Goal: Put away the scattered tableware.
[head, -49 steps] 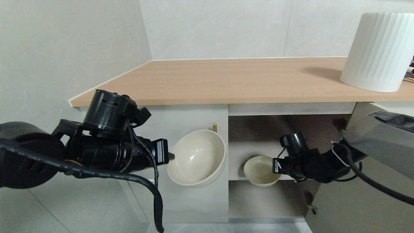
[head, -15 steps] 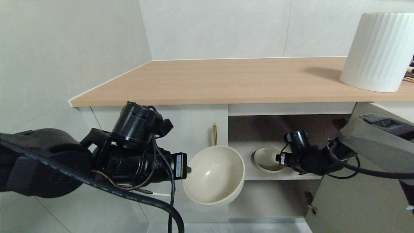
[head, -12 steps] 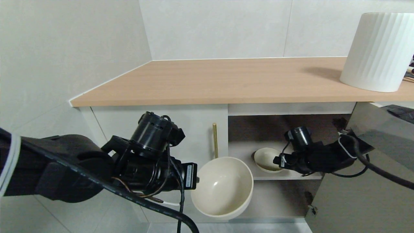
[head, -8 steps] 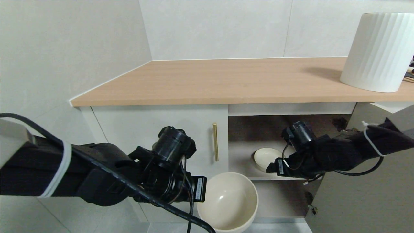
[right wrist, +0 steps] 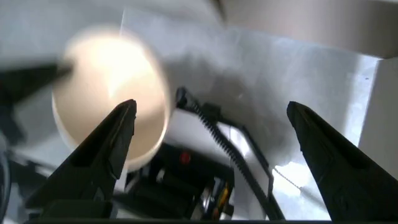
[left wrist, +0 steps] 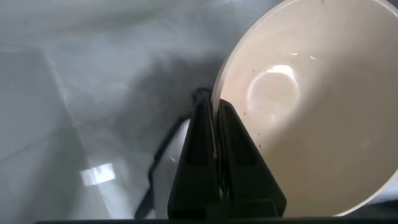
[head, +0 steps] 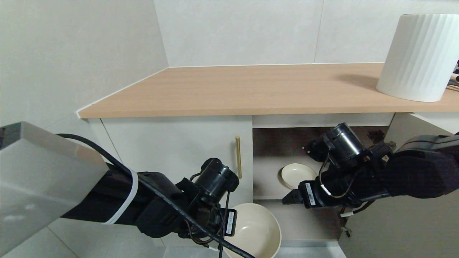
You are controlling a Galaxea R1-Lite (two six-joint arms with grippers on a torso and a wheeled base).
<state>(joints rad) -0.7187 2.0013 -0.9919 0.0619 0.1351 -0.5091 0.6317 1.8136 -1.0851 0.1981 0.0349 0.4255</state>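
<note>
Clamped shut on the rim of the large bowl [head: 256,229], the left gripper [head: 229,223] sits lowest and nearest in the head view. Its two fingers [left wrist: 202,143] are pressed together, with the bowl's thin wall pinched between them. The bowl is cream and bare inside, and its mouth tilts up toward the head camera. It hangs low in front of the foot of the cabinet [head: 322,120], about where the closed door [head: 179,143] meets the open compartment, and its lower edge runs out of the picture.

Farther in and higher, the right gripper [head: 288,198] hovers before the open compartment, level with the front edge of the shelf [head: 265,186]. Its fingers [right wrist: 109,149] are spread wide apart with nothing between them, and they point toward the robot's left.

Just behind and above the fingertips lies the small bowl [head: 297,175] — cream like the other, mouth up, resting on the shelf near its front and apart from the gripper. A slim brass handle [head: 237,157] stands upright on the closed door beside the opening, and the open door [head: 394,229] fills the lower right.

Above the cabinet runs a wooden countertop [head: 233,89]. At its far right stands a white ribbed container [head: 417,57] — tall, round and upright. Pale wall tiles [head: 233,32] rise behind the counter and along the robot's left.
</note>
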